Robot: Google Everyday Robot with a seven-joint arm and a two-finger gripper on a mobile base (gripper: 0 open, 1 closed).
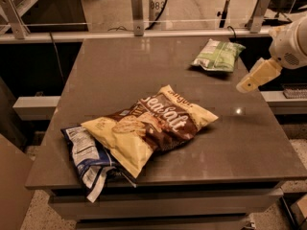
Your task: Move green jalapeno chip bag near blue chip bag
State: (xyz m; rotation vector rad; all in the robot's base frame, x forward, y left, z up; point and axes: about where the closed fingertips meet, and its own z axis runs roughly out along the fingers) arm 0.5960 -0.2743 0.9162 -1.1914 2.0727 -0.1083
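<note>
Grey table (120, 80) before a glass railing (192, 31), speckled floor (41, 213).

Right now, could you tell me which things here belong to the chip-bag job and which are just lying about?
Job:
green jalapeno chip bag, far right of the table
blue chip bag, near-left corner, partly covered
gripper, over the right edge, apart from the green bag

Lying about:
yellow-brown Sea Salt bag, mid-table, overlapping the blue bag
</note>
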